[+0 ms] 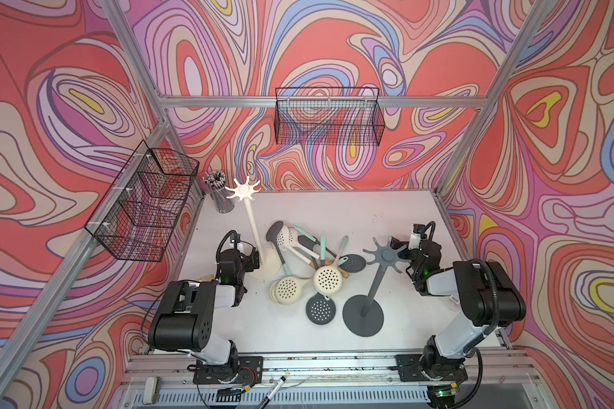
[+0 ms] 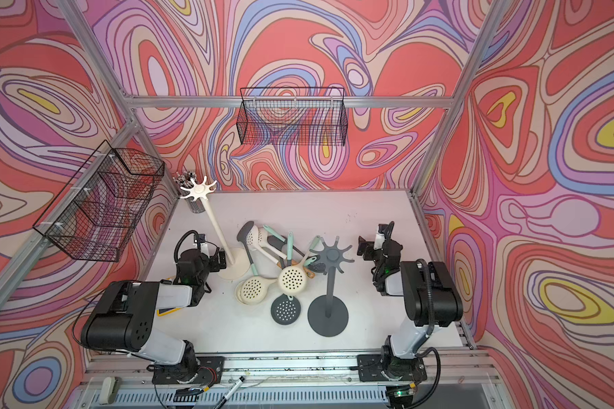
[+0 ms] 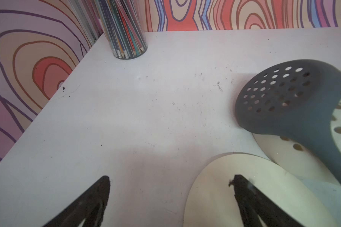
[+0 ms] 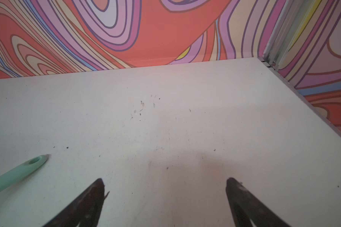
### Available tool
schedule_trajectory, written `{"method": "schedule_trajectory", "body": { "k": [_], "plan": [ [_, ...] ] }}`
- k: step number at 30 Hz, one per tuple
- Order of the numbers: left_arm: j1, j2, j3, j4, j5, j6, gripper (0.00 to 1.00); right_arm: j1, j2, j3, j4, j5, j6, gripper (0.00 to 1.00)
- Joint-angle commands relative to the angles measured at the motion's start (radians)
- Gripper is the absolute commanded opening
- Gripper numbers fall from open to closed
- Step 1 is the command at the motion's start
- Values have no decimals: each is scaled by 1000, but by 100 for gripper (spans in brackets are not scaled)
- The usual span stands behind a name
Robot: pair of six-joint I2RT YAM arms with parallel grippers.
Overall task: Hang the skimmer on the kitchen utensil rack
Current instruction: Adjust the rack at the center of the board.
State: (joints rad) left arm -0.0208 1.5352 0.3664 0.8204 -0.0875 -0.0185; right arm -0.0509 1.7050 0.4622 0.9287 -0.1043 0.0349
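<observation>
Nearest, a dark grey perforated round skimmer (image 1: 319, 309) lies flat on the white worktop (image 1: 334, 212), just beside the disc foot of the upright dark grey star-topped utensil rack (image 1: 373, 283). Just behind it, a cream perforated skimmer with a mint-green handle (image 1: 327, 279) lies on top of a crossed pile of utensils. The arms flank that pile. The left gripper (image 3: 170, 180) hovers at the round foot of the tall cream star-topped utensil rack (image 1: 254, 226), jaws spread wide and empty. The right gripper (image 4: 164, 180) is likewise spread and holds nothing, with a mint handle tip (image 4: 34, 162) and its hanging hole lying near. No hook carries anything, so picking comes first, I judge. Best take the topmost cream skimmer, pinch it mid-handle so the end hole stays free for a hook, and lift straight up so its neighbours are not dragged. Farther back stands a clear cup of pencils (image 1: 220, 198), and black wire baskets (image 1: 328, 117) hang on the walls
</observation>
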Motion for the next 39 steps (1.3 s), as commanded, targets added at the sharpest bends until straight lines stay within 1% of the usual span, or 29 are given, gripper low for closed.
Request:
{"method": "schedule_trajectory", "body": {
  "k": [1, 31, 36, 39],
  "plan": [
    [-13, 11, 25, 51, 6, 18, 100, 5, 12, 6, 27, 3, -12, 98],
    [-22, 10, 18, 59, -12, 19, 100, 5, 12, 9, 21, 5, -13, 98],
    [-51, 11, 5, 88, -73, 33, 100, 5, 13, 9, 21, 6, -13, 99],
    [-51, 10, 10, 76, -69, 31, 100, 5, 13, 9, 21, 6, -13, 99]
  ]
}}
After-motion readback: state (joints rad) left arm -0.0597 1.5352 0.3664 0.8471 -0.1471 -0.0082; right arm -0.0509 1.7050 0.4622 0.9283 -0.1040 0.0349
